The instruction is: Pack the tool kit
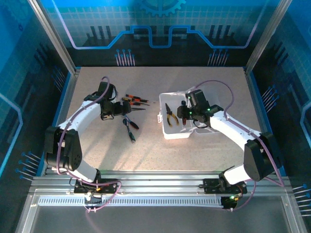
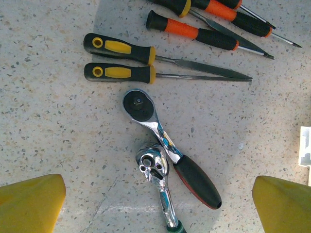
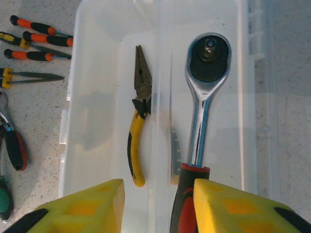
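Over the case [image 3: 73,107], which sits open on the right half of the worktop [image 2: 48,126], the right tool [image 3: 156,188] hangs low with a red-handled ratchet [image 3: 201,97] lying lengthwise between its fingers, head pointing away. Its jaws stand wider than the handle, which sits against 1 finger with a clear gap to the other. The ratchet therefore looks to be resting in the case rather than clamped, probably so it lies flat beside the pliers [image 3: 138,126], which run parallel to it in the same case. A small dark strip between them is too dim to name. Left of the case, the left tool [image 2: 158,183] hovers wide open above 2 crossed ratchets [image 2: 150,121], seemingly lined up for a pick. Just beyond them, 3 yellow-handled files [image 2: 121,60] and several orange-handled drivers [image 2: 194,31] lie outside the case.
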